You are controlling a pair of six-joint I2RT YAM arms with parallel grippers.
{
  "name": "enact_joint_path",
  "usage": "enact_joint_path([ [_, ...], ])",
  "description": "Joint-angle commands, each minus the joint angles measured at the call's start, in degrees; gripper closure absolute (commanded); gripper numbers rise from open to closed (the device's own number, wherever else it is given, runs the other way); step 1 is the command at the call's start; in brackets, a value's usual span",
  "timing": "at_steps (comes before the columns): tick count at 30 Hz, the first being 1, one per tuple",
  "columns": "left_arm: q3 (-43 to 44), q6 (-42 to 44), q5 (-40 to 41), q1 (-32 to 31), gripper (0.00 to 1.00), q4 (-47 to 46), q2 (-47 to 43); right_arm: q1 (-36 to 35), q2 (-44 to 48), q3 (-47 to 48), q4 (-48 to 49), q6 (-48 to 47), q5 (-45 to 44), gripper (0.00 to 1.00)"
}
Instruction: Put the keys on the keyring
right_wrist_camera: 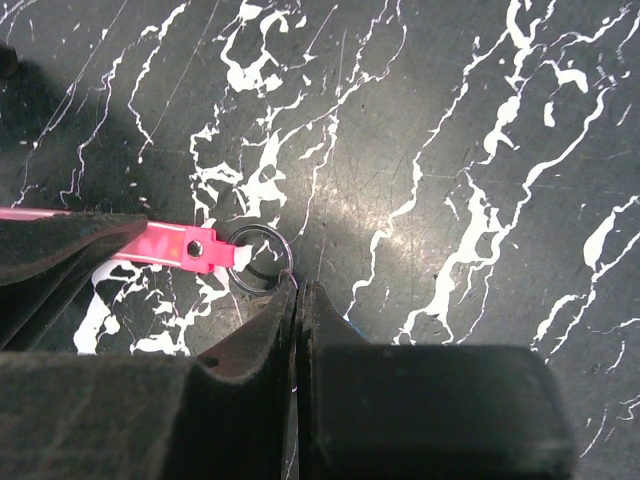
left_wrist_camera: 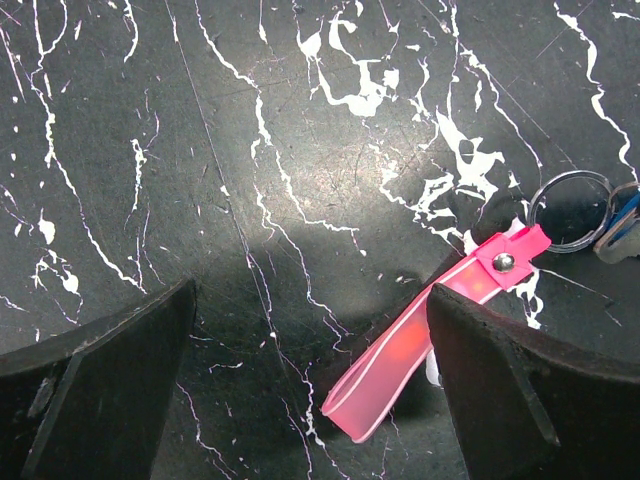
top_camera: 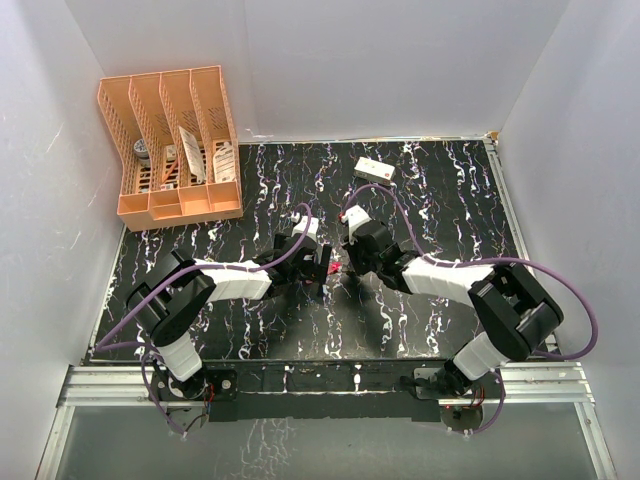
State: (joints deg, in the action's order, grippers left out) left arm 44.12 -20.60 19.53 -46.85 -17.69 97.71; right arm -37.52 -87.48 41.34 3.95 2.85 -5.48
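Jaws of left gripper spread wide, straddling the pink strip, which lies flat on the marbled table. Right gripper jaws pressed together at the keyring rim; I can't tell if they pinch anything. Strip's riveted end meets the ring, blue key beside it. White box and orange rack at the back.

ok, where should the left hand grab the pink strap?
Likely mid-length of the pink strap, pinched across its narrow width from above: it lies flat on the table, long and thin. Avoid the riveted end; it joins the keyring, where the right hand sits shut. The left hand is open over it.
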Motion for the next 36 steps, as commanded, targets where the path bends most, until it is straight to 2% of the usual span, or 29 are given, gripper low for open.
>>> enact_joint_path([
  [1,-1.8,-0.6,-1.1,0.0,0.02,4.7,2.1,-0.1,3.0,-0.9,4.6,-1.6,-6.1,1.00],
  [23,-1.4,-0.4,-1.1,-0.1,0.02,4.8,2.1,-3.2,6.7,-4.9,11.6,-5.4,-7.1,1.00],
  [36,-1.7,-0.4,-0.4,0.0,0.02,4.9,1.6,-5.0,7.4,-4.9,12.3,-7.8,-7.7,1.00],
])
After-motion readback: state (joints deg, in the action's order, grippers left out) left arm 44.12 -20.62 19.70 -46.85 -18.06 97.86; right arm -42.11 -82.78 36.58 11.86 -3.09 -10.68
